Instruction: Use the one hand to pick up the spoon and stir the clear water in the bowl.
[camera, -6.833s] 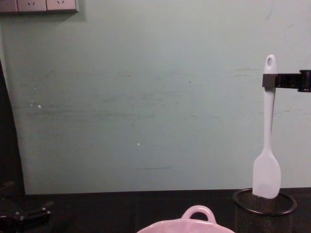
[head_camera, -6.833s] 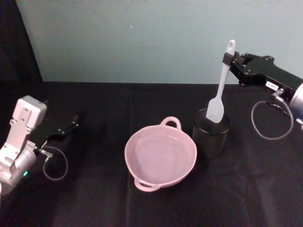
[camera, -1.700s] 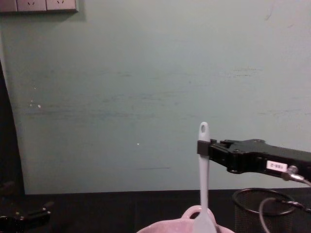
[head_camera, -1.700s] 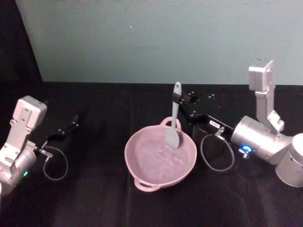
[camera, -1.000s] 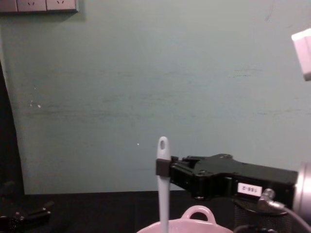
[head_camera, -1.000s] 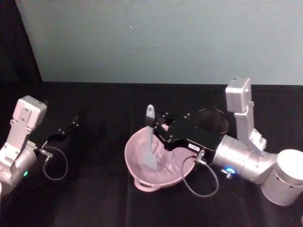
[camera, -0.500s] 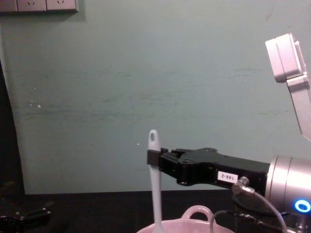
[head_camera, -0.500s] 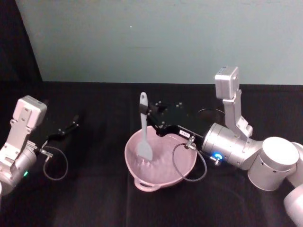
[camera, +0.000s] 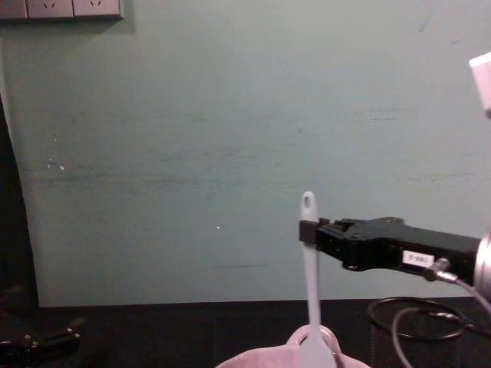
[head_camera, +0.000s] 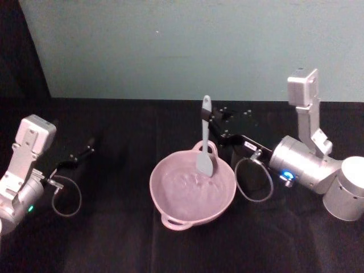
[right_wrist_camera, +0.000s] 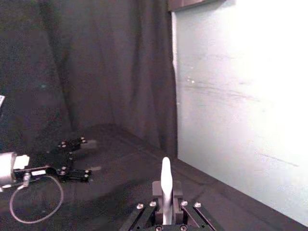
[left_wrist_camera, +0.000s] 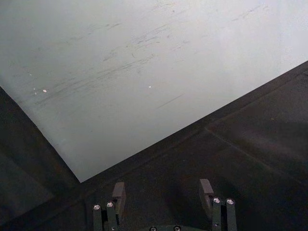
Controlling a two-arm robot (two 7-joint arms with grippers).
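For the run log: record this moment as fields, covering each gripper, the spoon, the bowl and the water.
right gripper: shut on the spoon's handle just below its oval hole, reaching in from the right above the bowl's far rim
spoon: near upright, paddle head down inside the bowl on its far side
bowl: pale pink, upright, in the middle of the head view
water: clear, surface rippled
left gripper: open, holding nothing, parked low at the left, away from the bowl
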